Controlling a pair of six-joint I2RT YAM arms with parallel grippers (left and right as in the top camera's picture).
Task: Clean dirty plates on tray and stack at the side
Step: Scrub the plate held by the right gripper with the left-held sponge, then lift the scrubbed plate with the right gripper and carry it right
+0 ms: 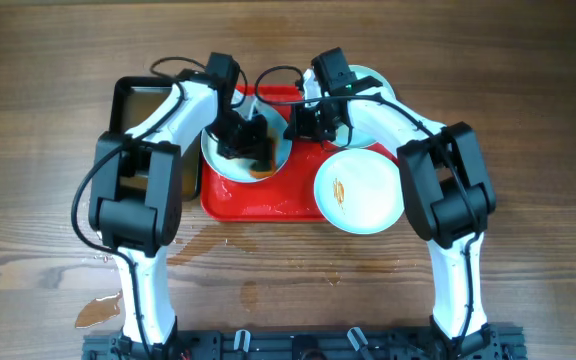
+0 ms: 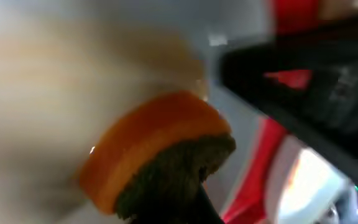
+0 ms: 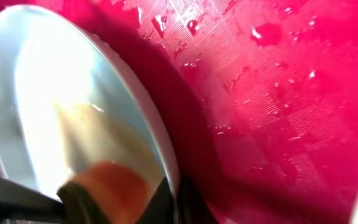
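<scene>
Three pale plates show in the overhead view. The left plate (image 1: 223,160) lies on the red tray (image 1: 258,205). My left gripper (image 1: 251,140) is shut on an orange sponge (image 1: 261,171) with a dark scouring side, pressed on that plate; the sponge (image 2: 148,134) and plate (image 2: 42,93) fill the left wrist view. My right gripper (image 1: 303,122) is shut on that plate's rim; in the right wrist view the jaws (image 3: 176,199) pinch the tilted plate (image 3: 42,93) above the wet tray (image 3: 278,93). A second plate (image 1: 368,200) with a sauce smear sits at the tray's right front. A third plate (image 1: 373,80) lies at the back right.
A black pan (image 1: 138,100) of brownish water stands left of the tray, under my left arm. Water (image 1: 208,240) is spilled on the wooden table at the front left (image 1: 98,310) and in front of the tray.
</scene>
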